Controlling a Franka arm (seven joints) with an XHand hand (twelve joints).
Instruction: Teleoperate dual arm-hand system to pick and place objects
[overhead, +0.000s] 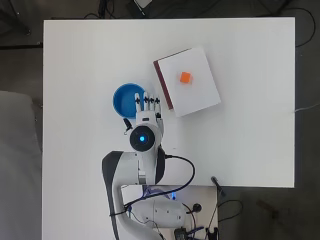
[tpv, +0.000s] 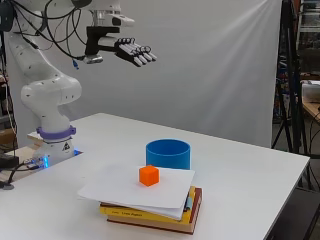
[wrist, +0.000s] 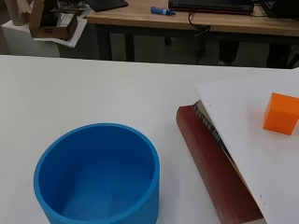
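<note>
The hand hangs high in the upper left of the side view, fingers straight and spread, holding nothing, well above the white table. In the overhead view its fingertips lie over the right rim of the blue bowl, near the frame's centre. Just right of the bowl sits a stack of books with a dark red cover, topped by a white sheet of paper. The orange cube rests on that sheet, at upper centre of the overhead view.
</note>
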